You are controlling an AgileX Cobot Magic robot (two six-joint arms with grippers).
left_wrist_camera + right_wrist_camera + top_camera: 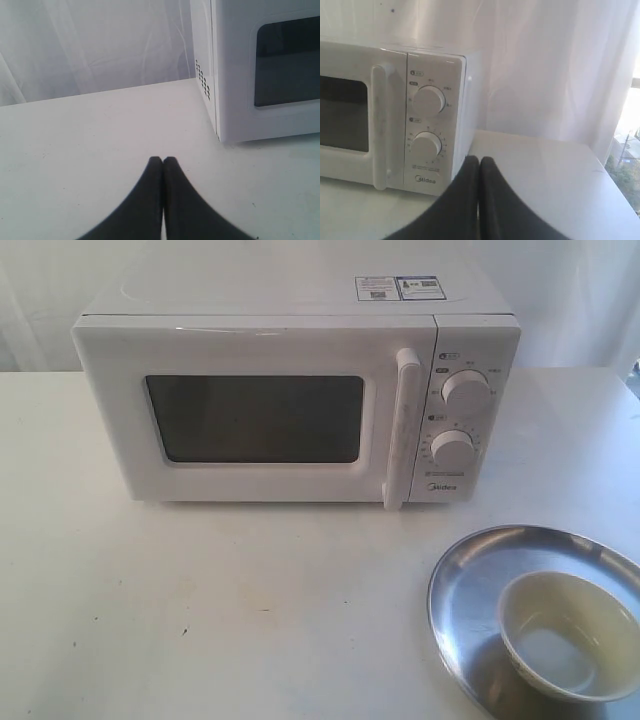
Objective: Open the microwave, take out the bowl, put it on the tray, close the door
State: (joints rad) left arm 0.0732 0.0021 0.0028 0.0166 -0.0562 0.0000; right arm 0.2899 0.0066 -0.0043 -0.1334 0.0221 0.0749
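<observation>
The white microwave (290,390) stands at the back of the table with its door (250,415) shut and the tall bar handle (403,428) upright beside the two dials. The cream-white bowl (570,635) sits upright on the silver tray (470,590) at the front right. Neither gripper shows in the exterior view. My left gripper (163,161) is shut and empty over bare table, off the microwave's (260,70) left side. Also shut and empty, my right gripper (479,161) hovers off the microwave's (395,110) right front corner, near the dials.
A white curtain (95,45) hangs behind the table. The white tabletop (220,610) stretches in front of the microwave. The table's right edge (615,175) lies past the right gripper, with a window beyond it.
</observation>
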